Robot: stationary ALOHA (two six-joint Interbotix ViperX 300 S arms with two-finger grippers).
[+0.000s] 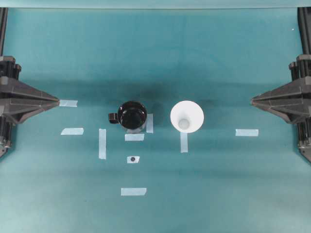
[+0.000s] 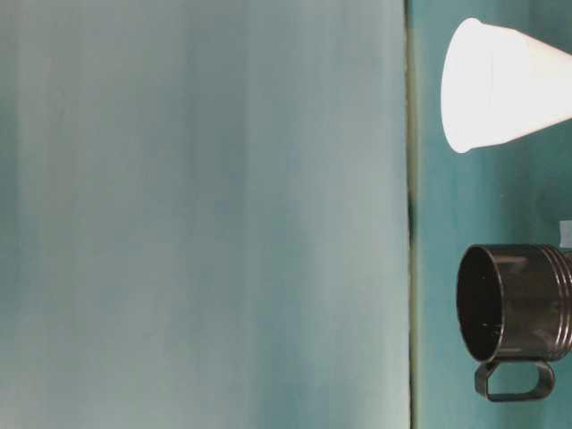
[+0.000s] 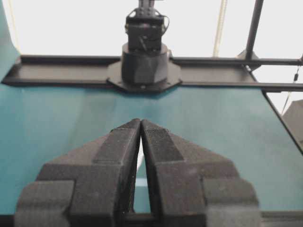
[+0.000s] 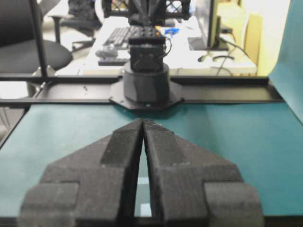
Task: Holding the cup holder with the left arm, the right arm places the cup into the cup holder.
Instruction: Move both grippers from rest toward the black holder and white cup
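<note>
Left pincer (image 1: pixel 57 102): at the far left edge of the teal desk (image 1: pixel 218 194), tips pressed together to a point, holding nothing; well apart from the cup holder.

Cup holder (image 1: pixel 132 115): glossy black, upright, mouth up, left of centre on the desk, stub handle pointing toward the left arm. Strips of pale tape (image 1: pixel 134 137) lie around its foot. Untouched.

Cup (image 1: pixel 187 116): white, conical, standing wide rim up just to the right of the holder, the two apart with a clear gap between. Untouched.

Right pincer (image 1: pixel 252 101): at the far right edge, tips likewise pressed together, nothing held; well apart from the cup.

Step in hand, as judged: nothing begun; first move is the left arm securing the holder. Advice: spread the left pincer before approach, take the holder by its wall or handle side so the mouth stays unobstructed. The right pincer should grip the cup's wall lightly, since thin paper will crush, then lift it clear and lower it base first, centred over the holder's mouth.
</note>
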